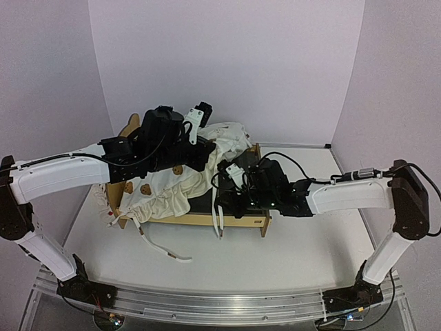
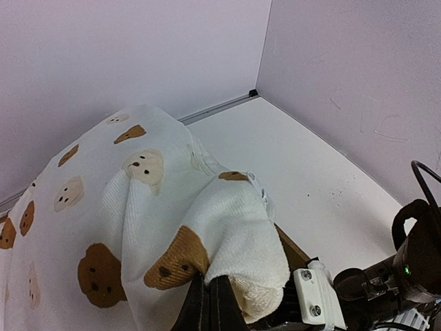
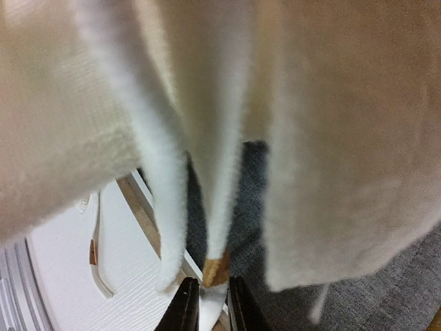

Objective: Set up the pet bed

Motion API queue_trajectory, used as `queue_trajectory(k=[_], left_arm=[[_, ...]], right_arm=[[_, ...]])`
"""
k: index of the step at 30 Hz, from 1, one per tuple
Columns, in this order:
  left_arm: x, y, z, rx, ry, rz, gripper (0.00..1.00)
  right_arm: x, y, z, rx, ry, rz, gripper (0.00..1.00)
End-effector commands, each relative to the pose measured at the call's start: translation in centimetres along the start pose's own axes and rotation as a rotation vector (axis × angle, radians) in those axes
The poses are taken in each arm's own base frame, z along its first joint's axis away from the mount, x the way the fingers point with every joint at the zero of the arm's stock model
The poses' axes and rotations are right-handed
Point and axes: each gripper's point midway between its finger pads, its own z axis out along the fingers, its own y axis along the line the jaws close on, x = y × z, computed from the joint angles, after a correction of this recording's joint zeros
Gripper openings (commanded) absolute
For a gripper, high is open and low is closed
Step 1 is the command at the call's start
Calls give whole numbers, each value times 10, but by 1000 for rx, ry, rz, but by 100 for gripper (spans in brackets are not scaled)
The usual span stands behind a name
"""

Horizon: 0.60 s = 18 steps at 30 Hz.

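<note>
left claw [image 2: 210,307] pinched shut on the bear-print cushion [image 2: 138,207] above the pet bed [image 1: 207,219]; right claw [image 3: 212,310], nearly closed, grips its tie [image 3: 222,193].

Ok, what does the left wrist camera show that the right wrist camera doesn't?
Only the left wrist view: brown bear faces printed on the cream bear-print cushion, the left hand shut on its fabric, the room's wall corner, and part of the right arm.

Only the right wrist view: the dark grey felt base of the light plywood pet bed, and a tan-tipped cream tie running down between the right hand's fingers.

Both: cream cushion fabric filling much of the frame, and some white table.
</note>
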Motion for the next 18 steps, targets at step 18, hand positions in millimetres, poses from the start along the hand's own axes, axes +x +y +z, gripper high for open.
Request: queue_trajectory(k=[18], left_arm=[[-35, 0, -23, 23, -105, -33, 0]], right_arm=[[-53, -17, -39, 129, -125, -49, 0]])
